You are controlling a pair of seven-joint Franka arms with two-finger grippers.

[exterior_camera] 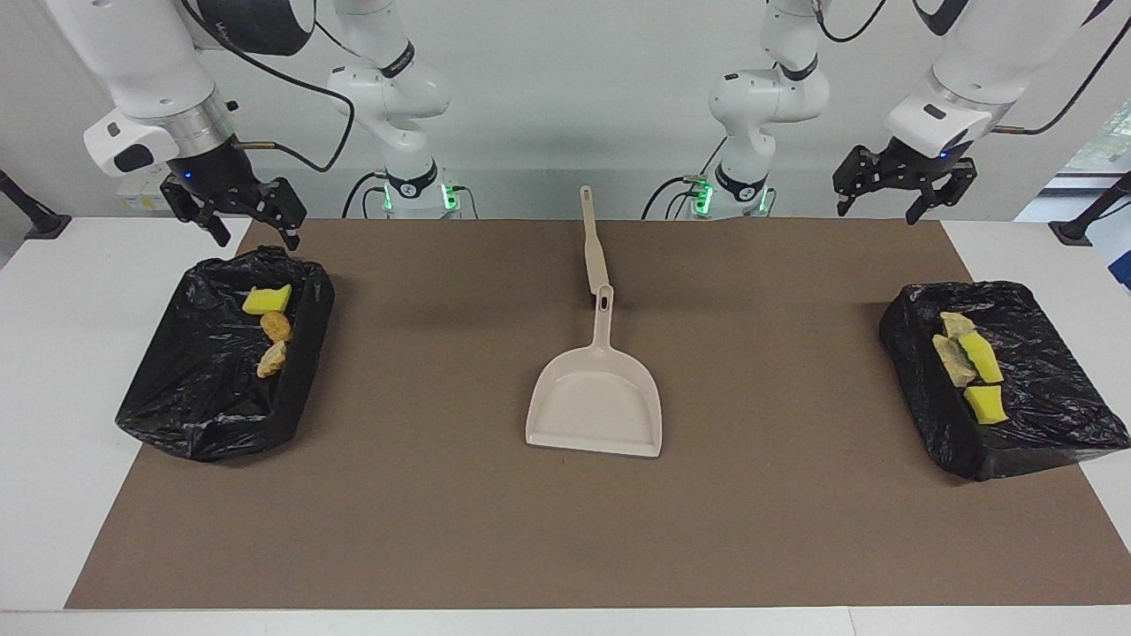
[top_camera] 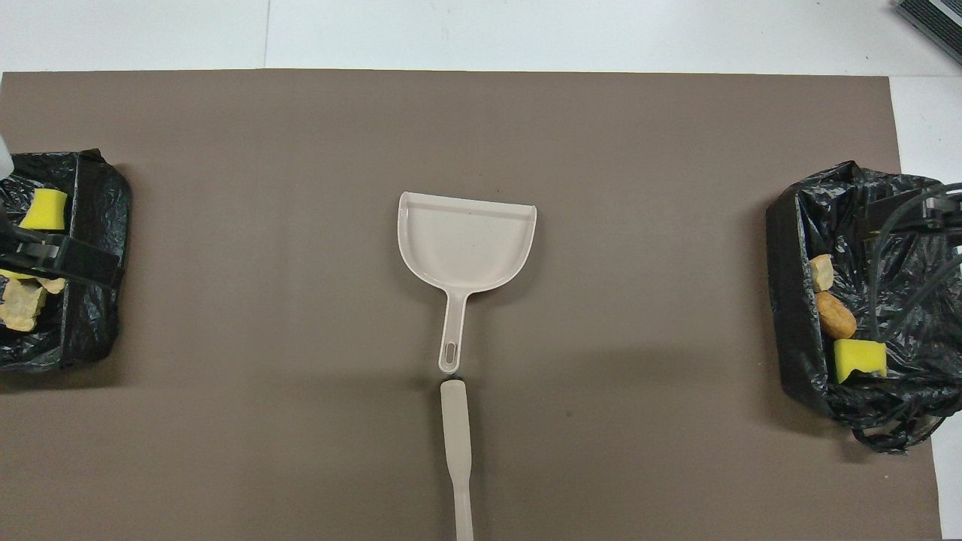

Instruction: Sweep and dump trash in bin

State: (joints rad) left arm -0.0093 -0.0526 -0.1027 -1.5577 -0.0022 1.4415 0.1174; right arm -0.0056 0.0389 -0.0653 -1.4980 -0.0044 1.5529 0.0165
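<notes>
Here we see a smooth beige dustpan (exterior_camera: 595, 402) mid-mat; toward each arm's end from it, a crinkly black-bagged bin (exterior_camera: 228, 366) and another (exterior_camera: 1003, 375) hold the spongy trash (exterior_camera: 268, 300). Left gripper (exterior_camera: 901, 184) and right gripper (exterior_camera: 237, 210), jaws apart, hold nothing

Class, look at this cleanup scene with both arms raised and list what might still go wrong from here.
1. The right gripper hangs open over the edge of one black-bagged bin; descending, it might snag the loose plastic.
2. In the other bin, scraps sit near the wall and might spill if bumped.
3. The dustpan and brush lie end to end; grabbing one could shift the other.
</notes>
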